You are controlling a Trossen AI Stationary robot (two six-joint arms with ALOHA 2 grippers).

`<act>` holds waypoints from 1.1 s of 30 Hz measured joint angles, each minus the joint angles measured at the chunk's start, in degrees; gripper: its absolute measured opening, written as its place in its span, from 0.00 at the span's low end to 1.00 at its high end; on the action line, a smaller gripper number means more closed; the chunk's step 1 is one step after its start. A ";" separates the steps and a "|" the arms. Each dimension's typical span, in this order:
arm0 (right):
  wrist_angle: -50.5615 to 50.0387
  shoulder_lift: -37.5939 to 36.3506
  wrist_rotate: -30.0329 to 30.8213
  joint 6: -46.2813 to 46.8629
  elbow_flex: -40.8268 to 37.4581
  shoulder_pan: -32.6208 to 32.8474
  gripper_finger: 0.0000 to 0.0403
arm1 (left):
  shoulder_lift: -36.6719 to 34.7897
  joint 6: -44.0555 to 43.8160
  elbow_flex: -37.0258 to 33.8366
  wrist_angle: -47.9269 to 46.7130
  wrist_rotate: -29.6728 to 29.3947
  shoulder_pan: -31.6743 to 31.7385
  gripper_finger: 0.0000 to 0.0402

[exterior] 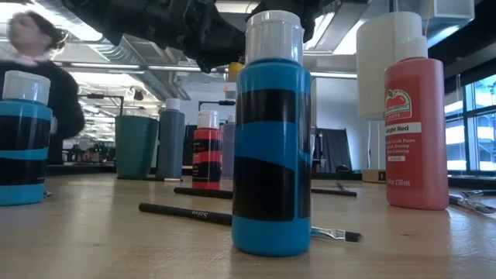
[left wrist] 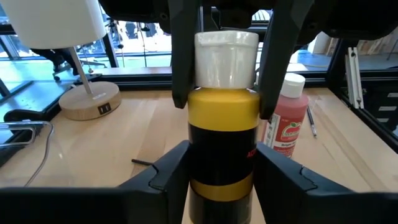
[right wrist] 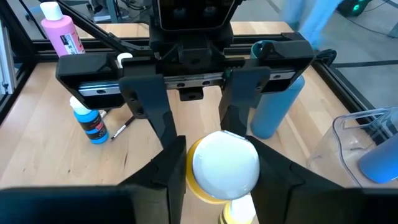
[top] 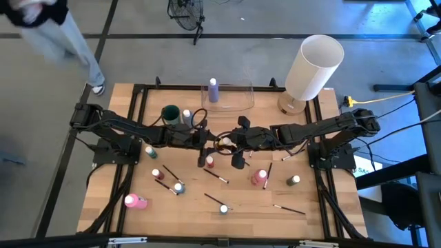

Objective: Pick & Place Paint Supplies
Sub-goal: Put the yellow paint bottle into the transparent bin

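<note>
Both grippers meet over mid-table on one yellow bottle [left wrist: 222, 130]: a handover, by my judgement. Right gripper [left wrist: 222, 81] is clamped on its neck below the white cap [right wrist: 225, 164]. Left gripper [left wrist: 221, 171] flanks the lower body; whether it grips yet, I cannot tell. Other bottles and paintbrushes [top: 216, 176] lie scattered around.

- yellow plastic paint bottle [left wrist: 222, 146] with black bands, white cap
- blue plastic paint bottle [exterior: 271, 147] with black bands, white cap
- light red plastic paint bottle [exterior: 416, 128], pale label with a red apple picture
- pink plastic paint bottle [top: 135, 201], pale cap
- lilac plastic bottle [top: 213, 90] inside clear plastic container [top: 238, 103]
- large white cylinder [top: 314, 65] on a light wood base
- thin black-handled paintbrush [exterior: 194, 213]
- light wood table [top: 241, 207], black frame
</note>
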 joint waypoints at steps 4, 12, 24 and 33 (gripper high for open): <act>0.00 0.00 -0.98 0.33 -0.01 -0.02 0.33 | 0.00 -0.20 0.00 -0.01 -0.01 0.00 0.35; 0.23 -0.02 -1.52 0.81 -0.01 -0.04 0.37 | 0.00 -0.84 0.00 0.00 0.10 0.00 0.35; -3.83 -3.84 5.80 1.42 -0.05 1.31 0.78 | -0.76 -0.78 -0.02 -0.16 -0.98 0.00 0.35; -17.00 -10.36 15.02 10.31 0.01 7.55 0.79 | -6.81 3.69 -0.07 3.34 -9.69 -1.88 0.35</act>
